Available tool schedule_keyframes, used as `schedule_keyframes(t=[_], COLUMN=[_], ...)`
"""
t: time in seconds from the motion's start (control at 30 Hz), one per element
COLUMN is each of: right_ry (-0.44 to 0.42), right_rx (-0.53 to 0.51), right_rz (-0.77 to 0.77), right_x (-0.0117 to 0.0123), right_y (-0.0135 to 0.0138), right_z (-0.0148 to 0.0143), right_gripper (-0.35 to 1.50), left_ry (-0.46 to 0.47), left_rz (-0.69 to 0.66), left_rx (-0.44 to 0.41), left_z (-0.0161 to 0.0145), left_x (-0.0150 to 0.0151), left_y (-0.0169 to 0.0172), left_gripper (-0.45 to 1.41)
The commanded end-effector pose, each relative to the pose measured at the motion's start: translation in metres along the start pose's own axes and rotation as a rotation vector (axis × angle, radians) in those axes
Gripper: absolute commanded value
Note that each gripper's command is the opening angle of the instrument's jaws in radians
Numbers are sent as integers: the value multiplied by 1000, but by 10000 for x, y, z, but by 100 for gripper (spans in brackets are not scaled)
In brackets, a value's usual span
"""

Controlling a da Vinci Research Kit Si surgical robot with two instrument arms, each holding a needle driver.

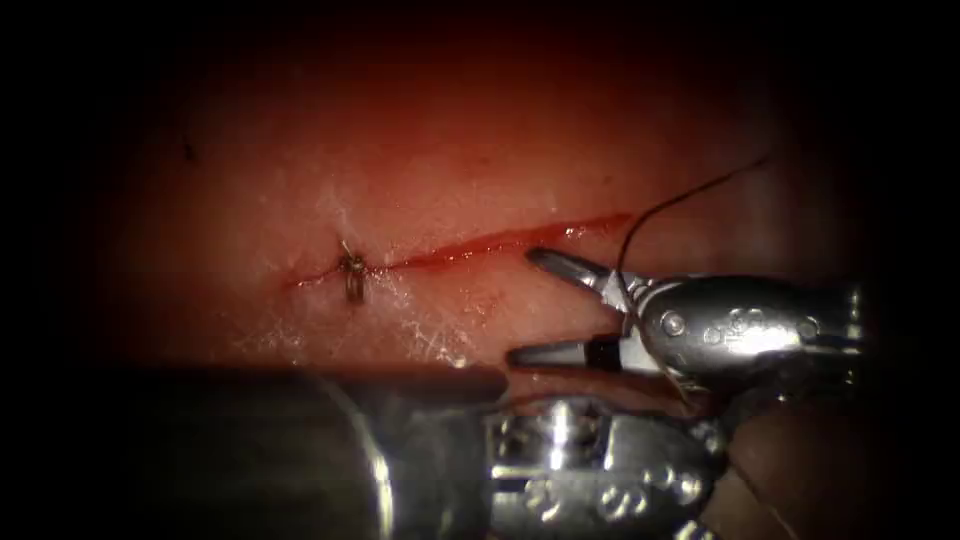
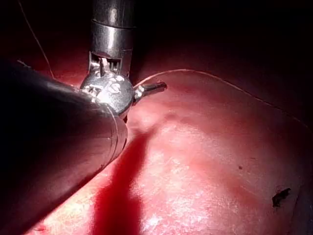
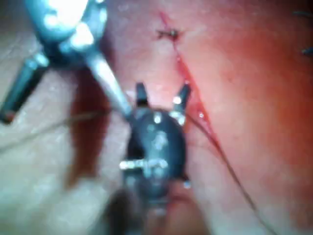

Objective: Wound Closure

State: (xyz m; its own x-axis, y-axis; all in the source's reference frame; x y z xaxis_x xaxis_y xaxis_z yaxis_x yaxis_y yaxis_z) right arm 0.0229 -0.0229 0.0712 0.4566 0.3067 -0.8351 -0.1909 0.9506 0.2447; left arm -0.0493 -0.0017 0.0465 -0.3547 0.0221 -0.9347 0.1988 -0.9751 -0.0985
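On the tissue (image 1: 250, 190) | 1 knot (image 1: 352, 270) | right end effector (image 1: 520, 305) spread, empty | left unclear

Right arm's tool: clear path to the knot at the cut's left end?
Probably yes. The right tool has its jaws open, holding nothing, on the tissue near the cut; nothing lies between it and the knot.

right claw (image 1: 525, 305): jaws spread wide, empty | left claw (image 1: 560, 460): wrist low in front, jaws unclear
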Motion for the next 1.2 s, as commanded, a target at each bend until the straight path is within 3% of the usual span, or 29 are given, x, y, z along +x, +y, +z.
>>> schedule_keyframes(t=[0.03,0.2,0.27,0.3,0.4,0.6,0.87,1.2], right_ry=[2,1,2,3,5,5,3,13], right_rx=[4,0,2,4,7,9,15,-20], right_rz=[1,3,4,4,4,4,4,15], right_x=[-2,-1,1,2,3,3,2,6], right_y=[-4,-4,-5,-6,-8,-9,-8,6], right_z=[8,11,14,15,15,14,7,-29], right_gripper=[106,106,106,106,106,106,106,106], left_ry=[7,36,32,29,20,-2,-31,-87], left_rz=[23,104,147,156,190,185,129,116], left_rx=[-11,-45,-64,-75,-107,-30,81,149], left_z=[10,14,14,14,12,-14,-85,-163], left_x=[-4,-8,-11,-12,-14,-14,-25,-58], left_y=[1,13,19,20,25,12,-35,-92], left_gripper=[115,83,56,41,-45,-45,-45,-45])
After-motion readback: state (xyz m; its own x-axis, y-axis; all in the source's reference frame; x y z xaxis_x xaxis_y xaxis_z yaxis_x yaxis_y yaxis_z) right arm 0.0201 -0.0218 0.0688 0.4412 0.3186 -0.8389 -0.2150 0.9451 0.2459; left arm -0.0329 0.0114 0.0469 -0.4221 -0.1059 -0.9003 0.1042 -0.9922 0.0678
